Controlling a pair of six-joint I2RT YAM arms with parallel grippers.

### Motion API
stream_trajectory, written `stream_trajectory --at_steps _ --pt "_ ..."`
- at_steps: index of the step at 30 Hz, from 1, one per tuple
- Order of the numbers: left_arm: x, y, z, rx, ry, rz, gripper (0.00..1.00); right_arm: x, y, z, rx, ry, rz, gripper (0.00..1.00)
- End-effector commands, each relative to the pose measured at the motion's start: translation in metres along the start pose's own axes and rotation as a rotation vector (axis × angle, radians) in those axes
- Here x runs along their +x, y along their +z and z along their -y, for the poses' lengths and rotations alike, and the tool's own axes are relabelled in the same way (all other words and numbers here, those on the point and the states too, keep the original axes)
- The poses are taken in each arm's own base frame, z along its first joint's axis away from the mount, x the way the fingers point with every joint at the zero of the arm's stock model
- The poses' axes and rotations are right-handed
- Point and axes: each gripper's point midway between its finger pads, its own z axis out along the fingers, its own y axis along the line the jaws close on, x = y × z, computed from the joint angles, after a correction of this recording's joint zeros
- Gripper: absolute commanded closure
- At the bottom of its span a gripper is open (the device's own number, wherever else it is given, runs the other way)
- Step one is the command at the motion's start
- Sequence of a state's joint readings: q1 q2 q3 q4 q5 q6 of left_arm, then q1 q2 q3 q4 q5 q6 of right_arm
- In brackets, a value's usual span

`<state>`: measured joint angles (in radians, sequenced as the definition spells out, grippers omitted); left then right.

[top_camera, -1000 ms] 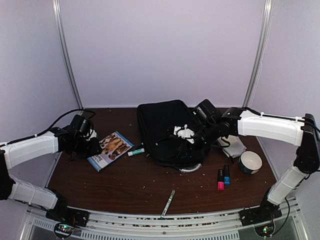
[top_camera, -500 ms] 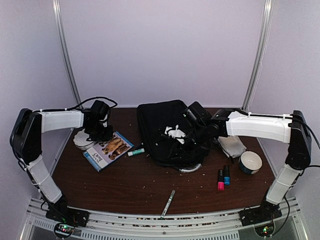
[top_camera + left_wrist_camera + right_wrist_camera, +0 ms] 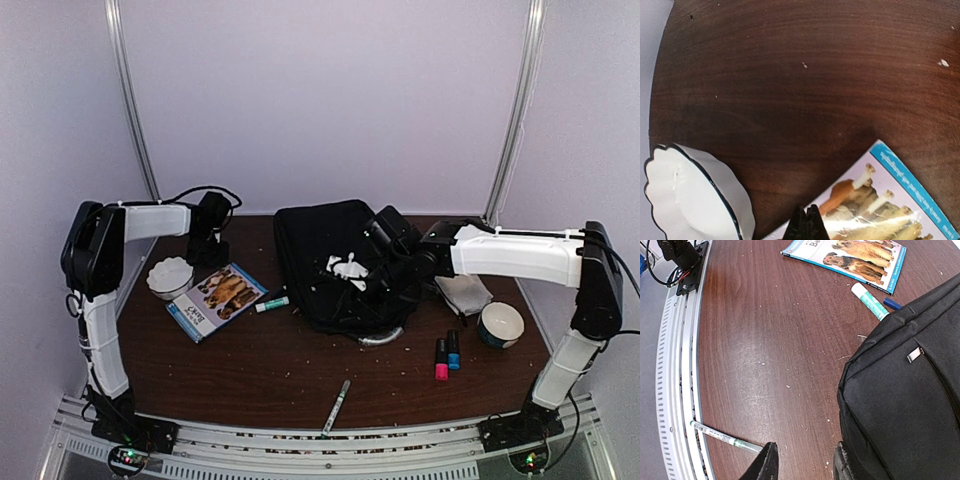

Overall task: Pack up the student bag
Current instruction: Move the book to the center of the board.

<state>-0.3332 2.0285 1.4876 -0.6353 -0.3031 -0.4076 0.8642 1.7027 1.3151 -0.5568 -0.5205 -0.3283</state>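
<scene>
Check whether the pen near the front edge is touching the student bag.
Apart. The top external view shows bare table between the pen, lying near the front edge, and the student bag farther back.

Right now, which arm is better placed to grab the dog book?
Left. The left gripper hangs shut over the edge of the book, so it probably only needs to open. The right gripper is farther off, beside the student bag.
</scene>
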Motion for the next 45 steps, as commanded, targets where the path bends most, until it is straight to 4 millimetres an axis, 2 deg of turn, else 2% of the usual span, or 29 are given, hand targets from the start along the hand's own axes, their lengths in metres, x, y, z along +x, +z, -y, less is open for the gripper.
stream_trajectory --at_steps 1,9,17,27,35,38,42,45 --pt "-0.006 0.016 -0.017 -0.082 0.034 -0.034 1.0 -0.005 -0.002 -0.008 -0.014 -0.006 0.017 0.62" --pt "0.006 0.033 -0.009 -0.059 0.075 -0.098 1.0 -0.007 0.003 -0.011 -0.037 0.0 0.011 0.61" --pt "0.029 0.026 0.002 0.016 0.113 -0.157 1.0 -0.01 0.007 -0.016 -0.075 0.013 0.015 0.61" --pt "0.095 -0.002 0.019 0.072 0.148 -0.25 1.0 -0.006 0.012 -0.02 -0.094 0.016 -0.001 0.61" --pt "0.149 -0.027 0.032 0.078 0.17 -0.292 1.0 0.001 0.025 -0.021 -0.106 0.025 -0.028 0.61" --pt "0.175 -0.036 0.037 0.086 0.184 -0.318 1.0 0.007 0.04 -0.018 -0.09 0.034 -0.052 0.62" --pt "0.205 -0.045 0.033 0.089 0.191 -0.356 1.0 0.013 0.065 -0.017 -0.07 0.057 -0.107 0.64" --pt "0.224 -0.053 0.033 0.103 0.2 -0.373 1.0 0.018 0.087 -0.024 -0.081 0.057 -0.143 0.64"
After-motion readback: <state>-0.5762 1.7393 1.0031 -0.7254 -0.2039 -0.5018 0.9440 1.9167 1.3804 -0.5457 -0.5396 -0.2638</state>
